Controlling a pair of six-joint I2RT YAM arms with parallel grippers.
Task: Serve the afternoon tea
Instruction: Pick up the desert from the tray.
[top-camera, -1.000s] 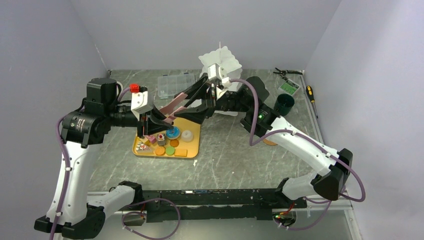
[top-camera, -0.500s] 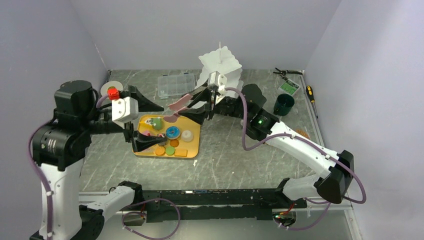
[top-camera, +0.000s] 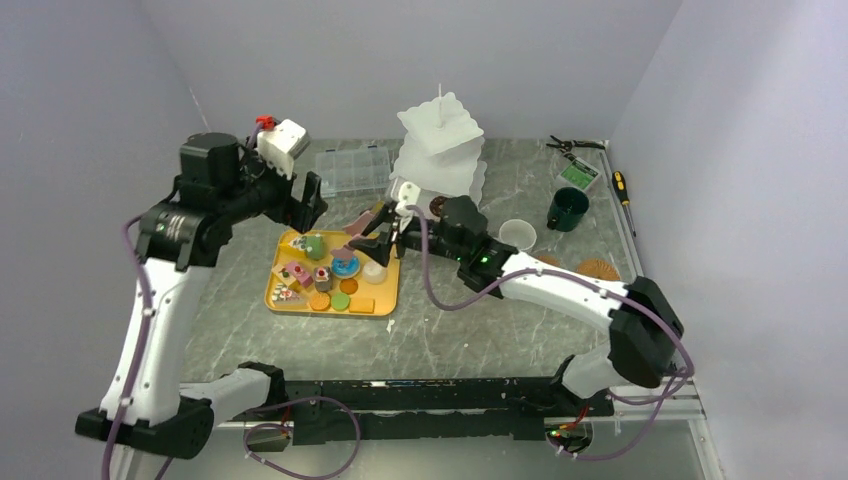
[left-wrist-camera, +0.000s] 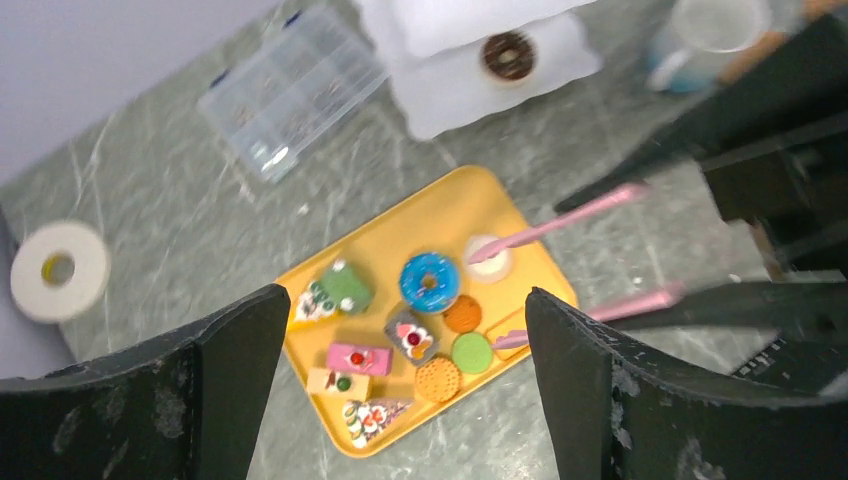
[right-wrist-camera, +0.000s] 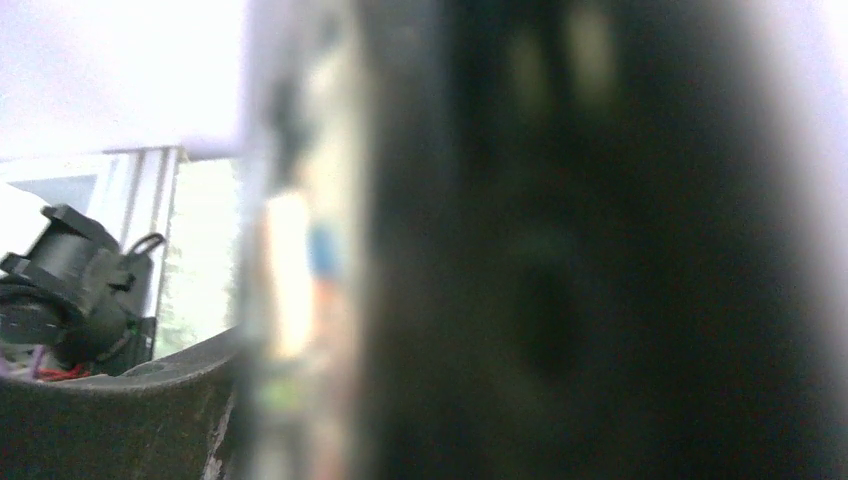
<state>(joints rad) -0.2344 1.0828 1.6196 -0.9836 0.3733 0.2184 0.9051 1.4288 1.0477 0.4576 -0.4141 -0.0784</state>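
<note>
Toy pastries lie on a yellow tray (top-camera: 385, 290), among them a blue donut (left-wrist-camera: 430, 281) and a white round one (left-wrist-camera: 487, 258). The white three-tier stand (top-camera: 440, 150) rises behind it, a chocolate donut (left-wrist-camera: 508, 56) on its lowest tier. My left gripper (left-wrist-camera: 400, 390) hangs open and empty high over the tray, also seen at the back left (top-camera: 308, 200). My right gripper (top-camera: 378, 232) holds the pink tongs (left-wrist-camera: 570, 215) part open, whose tips reach over the white pastry. A white mug (top-camera: 517, 235), a dark-green mug (top-camera: 567, 208) and a cork coaster (top-camera: 597, 268) sit to the right. The right wrist view is a dark blur.
A clear compartment box (top-camera: 352, 168) lies behind the tray. A roll of white tape (left-wrist-camera: 58, 270) sits at the far left. Pliers (top-camera: 575, 146) and a screwdriver (top-camera: 622, 185) lie in the back right corner.
My left gripper opened, let go of the pink tongs and swung back to the left. My right arm brought the tongs down over the tray.
</note>
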